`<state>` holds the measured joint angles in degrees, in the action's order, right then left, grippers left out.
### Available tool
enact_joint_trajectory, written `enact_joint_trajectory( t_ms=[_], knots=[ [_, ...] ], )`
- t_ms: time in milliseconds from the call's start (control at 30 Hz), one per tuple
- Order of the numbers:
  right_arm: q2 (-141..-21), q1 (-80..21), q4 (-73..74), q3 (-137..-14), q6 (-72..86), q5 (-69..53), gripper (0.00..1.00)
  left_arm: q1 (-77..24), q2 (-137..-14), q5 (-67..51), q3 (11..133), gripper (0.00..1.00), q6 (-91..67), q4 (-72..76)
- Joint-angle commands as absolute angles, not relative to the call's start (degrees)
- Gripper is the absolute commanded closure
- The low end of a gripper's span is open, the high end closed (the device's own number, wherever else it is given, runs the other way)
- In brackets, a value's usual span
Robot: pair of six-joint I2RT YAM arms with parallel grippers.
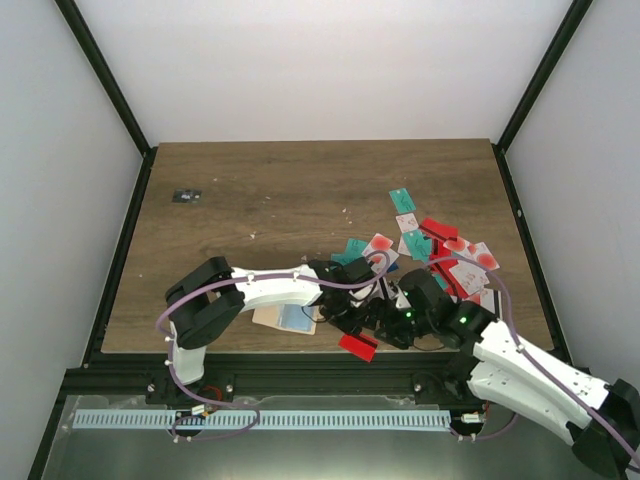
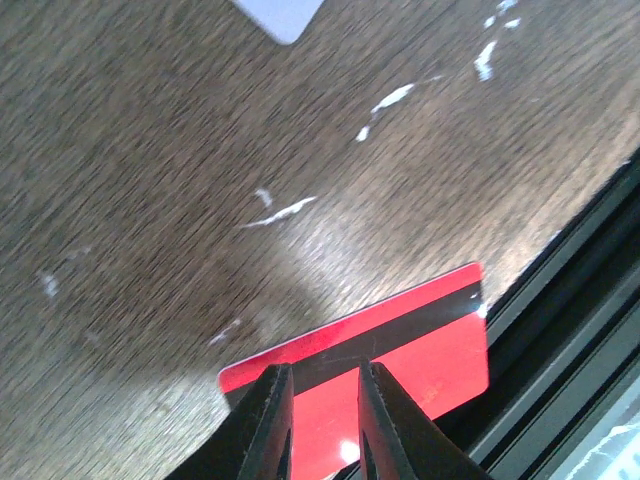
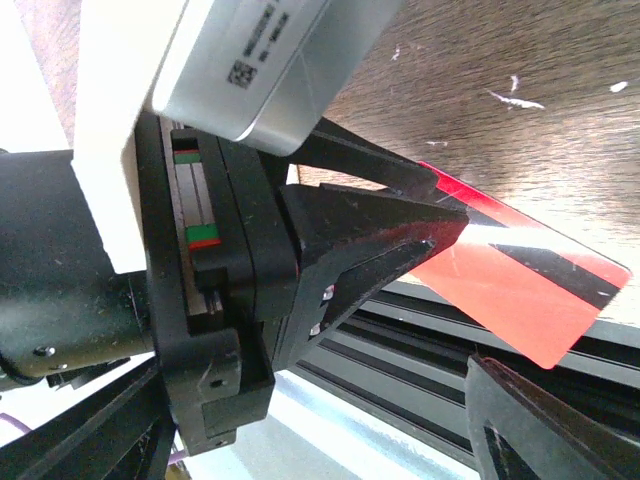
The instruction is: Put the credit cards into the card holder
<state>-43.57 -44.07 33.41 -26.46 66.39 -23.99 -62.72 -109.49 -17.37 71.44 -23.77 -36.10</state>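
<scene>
Surface (image 1: pixel 250 200): cards (image 1: pixel 440 250) heaped right of centre in the top view. Holder (image 1: pixel 283 318) lies open at lower centre, just left of both hands. Right hand (image 3: pixel 320 390) is spread wide, holding nothing. Left hand (image 2: pixel 322 370) is narrowed to a slim gap at the red card (image 2: pixel 430 350) by the lower edge; cannot tell if it pinches. Card's long axis runs roughly along that edge. Left arm is nearer the holder.

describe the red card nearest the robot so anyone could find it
Start at the middle of the table's near edge. A red card sits there at the left hand. Unlike the piled cards, it lies apart, black stripe showing.
</scene>
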Motion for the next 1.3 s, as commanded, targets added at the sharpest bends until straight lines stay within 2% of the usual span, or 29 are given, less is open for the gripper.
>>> enact_joint_trajectory(
  t_ms=[0, 333, 700, 967, 1267],
  knots=[
    [-40.78, -44.04, 50.44, -25.4, 66.04, -18.36, 0.21, -61.48, -107.85, -19.02, 70.98, 0.8, -21.71, -35.53],
    [-37.36, -44.03, 44.25, -27.35, 63.23, -22.04, 0.18, -61.09, -108.12, -17.72, 71.08, 0.79, -22.19, -34.61],
    [-34.88, -44.04, 48.58, -31.45, 61.27, -21.51, 0.19, -58.5, -107.56, -17.14, 72.47, 0.78, -20.4, -36.4],
    [-35.46, -44.04, 47.41, -26.63, 61.67, -23.83, 0.21, -58.07, -106.46, -21.47, 73.57, 0.78, -17.17, -36.52],
    [-38.01, -44.04, 39.47, -18.26, 61.91, -28.26, 0.22, -58.06, -107.91, -26.7, 71.46, 0.78, -14.23, -35.93]
  ],
)
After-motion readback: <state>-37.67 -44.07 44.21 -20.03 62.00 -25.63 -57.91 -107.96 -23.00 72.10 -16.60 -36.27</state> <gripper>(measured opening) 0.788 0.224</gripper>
